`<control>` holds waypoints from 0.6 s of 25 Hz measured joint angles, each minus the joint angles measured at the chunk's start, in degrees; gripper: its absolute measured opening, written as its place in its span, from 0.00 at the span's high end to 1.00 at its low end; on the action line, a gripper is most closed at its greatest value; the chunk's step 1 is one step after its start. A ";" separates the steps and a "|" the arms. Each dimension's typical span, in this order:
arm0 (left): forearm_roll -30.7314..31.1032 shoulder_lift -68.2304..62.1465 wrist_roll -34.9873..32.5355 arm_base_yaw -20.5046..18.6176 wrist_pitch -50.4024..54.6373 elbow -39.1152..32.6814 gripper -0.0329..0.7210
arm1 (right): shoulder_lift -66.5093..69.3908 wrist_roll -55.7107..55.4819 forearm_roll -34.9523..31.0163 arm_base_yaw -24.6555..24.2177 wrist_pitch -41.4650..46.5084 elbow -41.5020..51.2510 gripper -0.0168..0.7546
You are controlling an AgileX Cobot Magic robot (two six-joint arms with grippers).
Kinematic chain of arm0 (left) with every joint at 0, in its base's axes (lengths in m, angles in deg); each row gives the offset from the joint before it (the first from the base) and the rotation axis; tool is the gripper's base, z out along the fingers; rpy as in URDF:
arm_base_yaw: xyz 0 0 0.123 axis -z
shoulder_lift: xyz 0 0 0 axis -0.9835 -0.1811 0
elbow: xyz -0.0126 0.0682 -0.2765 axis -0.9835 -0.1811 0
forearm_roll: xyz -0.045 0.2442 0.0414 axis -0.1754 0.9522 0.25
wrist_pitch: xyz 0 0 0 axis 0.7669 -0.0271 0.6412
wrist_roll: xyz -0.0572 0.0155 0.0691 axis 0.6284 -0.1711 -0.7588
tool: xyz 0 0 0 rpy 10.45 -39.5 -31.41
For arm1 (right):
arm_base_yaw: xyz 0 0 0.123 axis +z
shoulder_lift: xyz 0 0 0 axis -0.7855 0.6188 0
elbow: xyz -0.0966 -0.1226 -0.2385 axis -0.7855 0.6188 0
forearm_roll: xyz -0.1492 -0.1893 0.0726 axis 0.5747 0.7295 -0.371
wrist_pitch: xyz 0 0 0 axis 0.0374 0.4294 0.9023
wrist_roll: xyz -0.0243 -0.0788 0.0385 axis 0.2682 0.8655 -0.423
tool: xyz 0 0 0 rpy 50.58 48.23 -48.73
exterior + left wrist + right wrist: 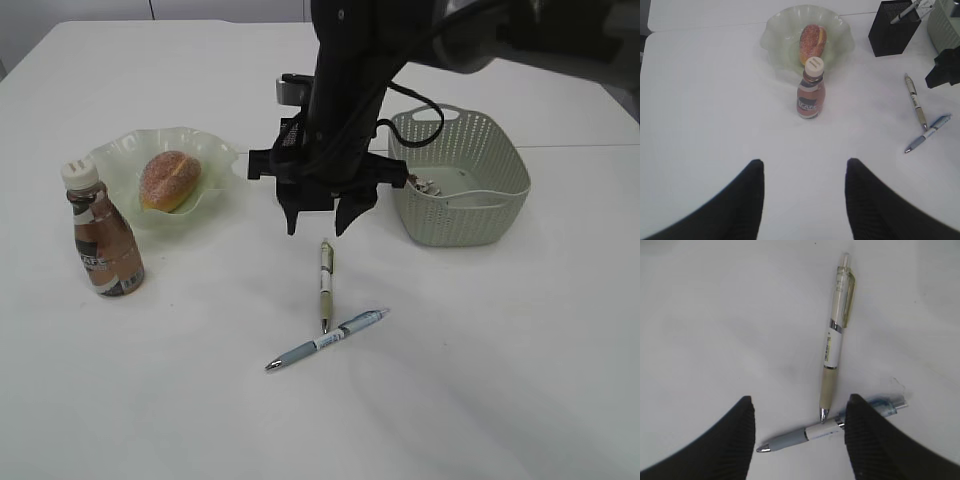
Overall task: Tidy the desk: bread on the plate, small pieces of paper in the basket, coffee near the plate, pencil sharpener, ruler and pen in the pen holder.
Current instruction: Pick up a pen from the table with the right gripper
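Observation:
A sugared bread point(170, 180) lies on the pale green plate point(120, 160). A brown coffee bottle point(105, 235) stands upright just in front of the plate. A beige pen point(326, 283) and a blue-grey pen point(328, 340) lie on the table, the beige one's tip at the middle of the other. My right gripper point(318, 215) hangs open and empty above the beige pen's far end. In the right wrist view its open fingers point(800, 400) frame both the beige pen point(832, 347) and the blue-grey pen point(805, 432). My left gripper point(802, 170) is open and empty over bare table, well short of the bottle point(811, 90).
A pale green basket point(470, 225) with small paper pieces point(435, 187) stands at the right. A black pen holder point(892, 32) with items inside stands beyond the pens, hidden by my right arm in the exterior view. The white table stretches all round.

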 joint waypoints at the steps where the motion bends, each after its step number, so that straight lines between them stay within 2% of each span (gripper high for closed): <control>1: 0.00 0.00 0.00 0.00 0.00 0.00 0.46 | 0.78 -0.52 0.35 0.25 0.00 -0.44 0.40; 15: -0.34 0.00 0.00 0.00 0.00 -2.38 0.46 | 6.80 -3.74 4.02 0.25 0.12 -0.80 0.40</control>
